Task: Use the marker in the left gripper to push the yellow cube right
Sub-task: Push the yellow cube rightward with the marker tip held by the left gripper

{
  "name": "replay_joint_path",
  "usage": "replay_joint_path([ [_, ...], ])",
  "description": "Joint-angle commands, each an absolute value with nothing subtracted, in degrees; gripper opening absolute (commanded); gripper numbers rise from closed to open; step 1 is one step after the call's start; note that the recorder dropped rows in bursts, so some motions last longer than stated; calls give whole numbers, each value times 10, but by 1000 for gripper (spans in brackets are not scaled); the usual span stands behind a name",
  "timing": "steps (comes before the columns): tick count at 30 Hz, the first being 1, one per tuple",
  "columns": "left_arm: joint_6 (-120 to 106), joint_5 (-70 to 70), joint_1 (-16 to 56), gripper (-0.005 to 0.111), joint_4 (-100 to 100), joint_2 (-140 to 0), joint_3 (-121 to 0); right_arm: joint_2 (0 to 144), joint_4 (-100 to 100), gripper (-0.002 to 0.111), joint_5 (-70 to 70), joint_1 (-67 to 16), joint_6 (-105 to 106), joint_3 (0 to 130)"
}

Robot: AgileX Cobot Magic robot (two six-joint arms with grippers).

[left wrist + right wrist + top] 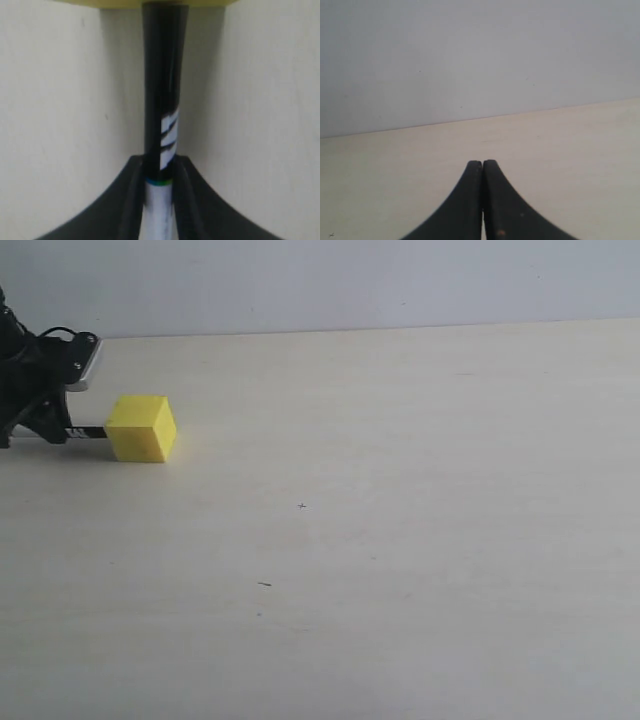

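The yellow cube [141, 427] rests on the table at the far left of the exterior view. Just left of it, my left gripper [62, 430] is shut on the marker [88, 432], whose black end reaches the cube's left face. In the left wrist view the marker [161, 100] runs from between the black jaws, white barrel inside them and black cap half beyond, up to the cube's yellow edge [120, 3]. My left gripper [159, 165] clamps it at the cap joint. The right gripper [482, 164] is shut on nothing, above bare table.
The pale wooden table [400, 520] stretches wide to the right of the cube, bearing only tiny dark specks [264, 584]. A grey wall [350, 280] rises behind the table's far edge. The left arm's pale plate [88, 365] shows at the left border.
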State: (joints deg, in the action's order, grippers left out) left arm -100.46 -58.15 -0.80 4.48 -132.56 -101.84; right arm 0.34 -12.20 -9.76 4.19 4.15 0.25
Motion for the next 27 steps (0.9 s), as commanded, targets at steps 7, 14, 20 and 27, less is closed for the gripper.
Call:
replay_joint_path([
  [7, -959, -586, -60, 0, 37, -1323, -1022, 0, -120, 0, -104, 43, 44, 0],
  [14, -964, -564, -43, 0, 37, -1323, -1022, 0, -120, 0, -104, 43, 44, 0],
  [20, -983, -555, 18, 0, 37, -1323, -1022, 0, -120, 0, -104, 43, 44, 0],
  [27, -979, -556, 72, 0, 30, -1323, -1022, 0, -120, 0, -104, 43, 44, 0],
])
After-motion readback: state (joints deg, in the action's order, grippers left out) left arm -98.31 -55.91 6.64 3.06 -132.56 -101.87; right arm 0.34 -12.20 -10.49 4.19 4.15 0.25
